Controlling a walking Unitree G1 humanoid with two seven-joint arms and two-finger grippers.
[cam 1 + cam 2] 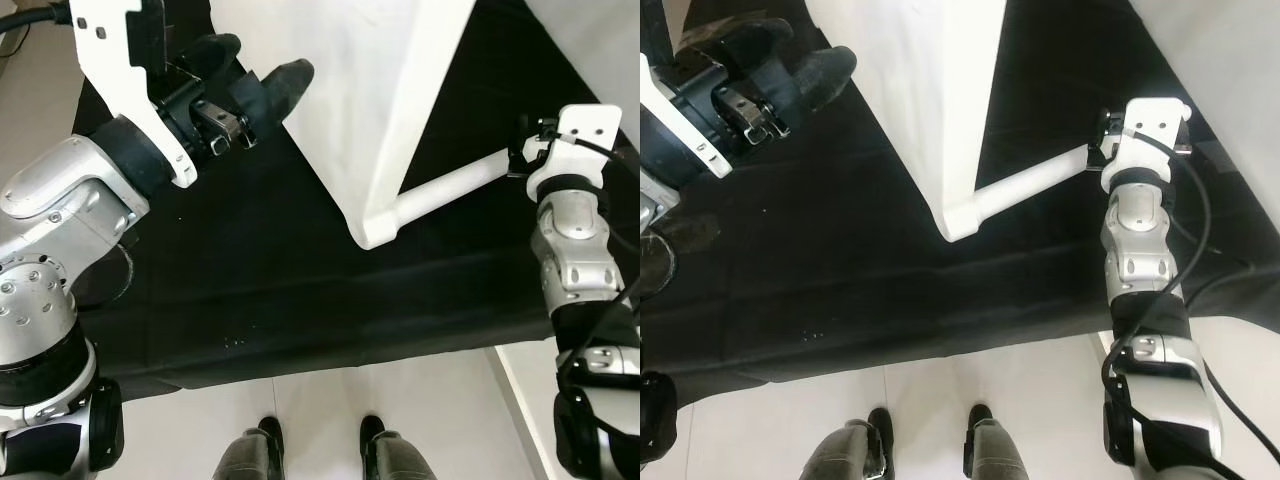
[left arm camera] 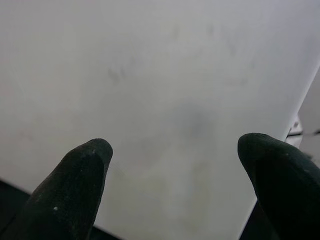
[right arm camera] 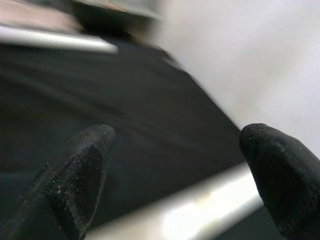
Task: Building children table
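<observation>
From the head views, the white tabletop (image 1: 370, 110) stands tilted on the black cloth (image 1: 250, 290), one leg (image 1: 450, 190) sticking out toward the right gripper (image 1: 525, 150); if that leg slips sideways the panel could tip, I'd say. The left gripper (image 1: 255, 85) reaches up, fingers (image 1: 290, 80) beside the panel's edge. Left wrist view: fingers (image 2: 75, 185) spread wide, nothing held, tabletop just ahead. Right wrist view: fingers (image 3: 80, 175) apart, leg (image 3: 200, 215) lying between them, not clamped.

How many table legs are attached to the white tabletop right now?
2 visible: a white table leg juts from the tabletop corner toward the right end effector, another farther back. Other corners lie outside the frame, so more may be hidden.
</observation>
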